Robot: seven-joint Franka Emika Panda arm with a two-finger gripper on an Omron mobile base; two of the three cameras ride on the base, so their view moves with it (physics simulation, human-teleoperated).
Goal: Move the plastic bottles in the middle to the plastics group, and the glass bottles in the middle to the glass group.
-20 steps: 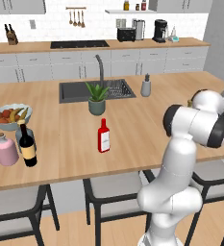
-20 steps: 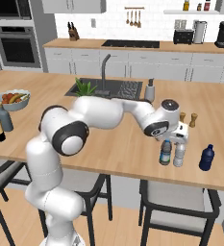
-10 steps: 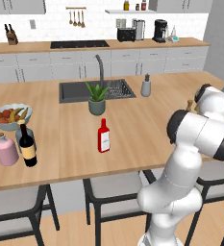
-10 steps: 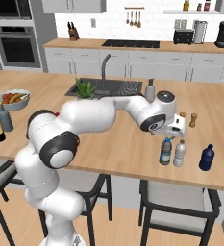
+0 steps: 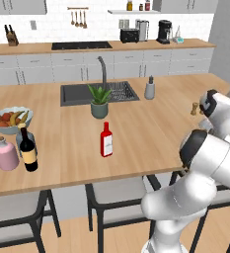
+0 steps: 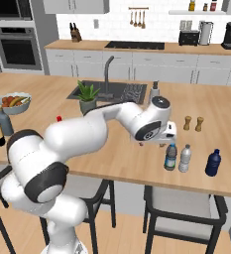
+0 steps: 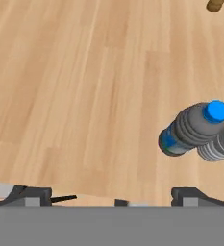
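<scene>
The blue-capped plastic bottle (image 6: 171,157) stands upright on the island, right beside the pale-capped clear bottle (image 6: 185,158), with a dark blue bottle (image 6: 212,162) further right. My gripper (image 6: 159,141) hovers just to their left, open and empty. In the hand view the blue-capped plastic bottle (image 7: 192,127) lies up and to the right of the wide-apart gripper (image 7: 112,196). The flat red glass bottle (image 5: 106,140) stands mid-island. The dark wine bottle (image 5: 27,148) stands at the left beside the pink bottle (image 5: 7,154) and the grey-blue bottle (image 6: 4,120).
A fruit bowl (image 5: 10,118) sits behind the left group. A potted plant (image 5: 99,101) and a sink (image 5: 82,93) are at the island's back, with a soap dispenser (image 5: 149,89). Two small shakers (image 6: 193,123) stand behind the plastic bottles. Stools line the front edge.
My hand has drawn back to the left, away from the blue-capped bottle, which stays standing by the pale-capped one. The arm's elbow has swung round.
</scene>
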